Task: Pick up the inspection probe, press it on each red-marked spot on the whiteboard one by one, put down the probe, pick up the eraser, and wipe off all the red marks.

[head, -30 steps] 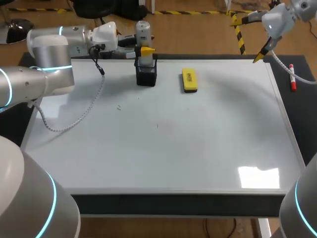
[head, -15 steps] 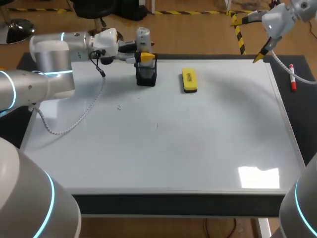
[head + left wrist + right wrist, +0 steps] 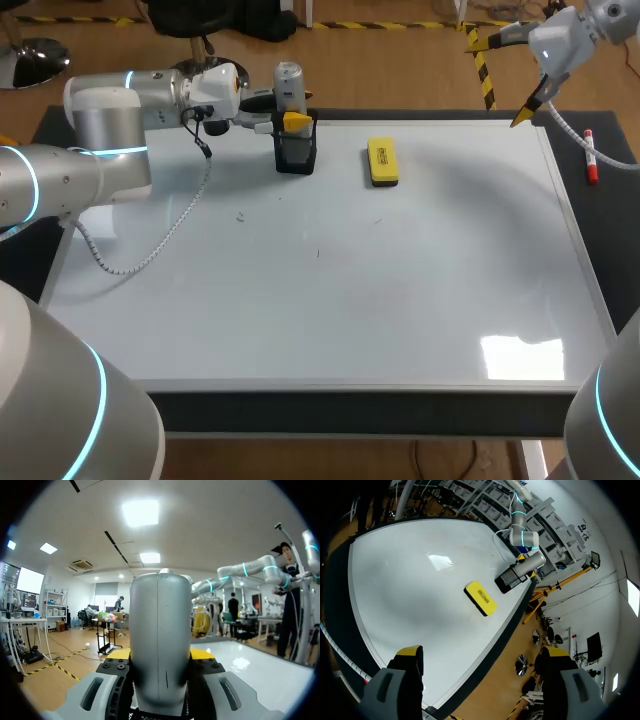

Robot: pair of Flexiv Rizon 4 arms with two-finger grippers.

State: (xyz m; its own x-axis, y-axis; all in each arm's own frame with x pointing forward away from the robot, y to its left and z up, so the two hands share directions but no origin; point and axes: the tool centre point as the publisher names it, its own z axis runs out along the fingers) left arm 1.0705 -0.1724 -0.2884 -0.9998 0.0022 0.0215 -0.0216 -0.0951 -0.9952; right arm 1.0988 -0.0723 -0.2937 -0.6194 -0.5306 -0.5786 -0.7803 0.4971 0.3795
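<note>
Left wrist view shows the inspection probe upright, centred in the left gripper; whether it is clamped cannot be told

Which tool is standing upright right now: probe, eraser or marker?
The probe, a grey cylinder standing in the black holder. The yellow eraser and the marker both lie flat.

No writing on the eraser can be read.
</note>
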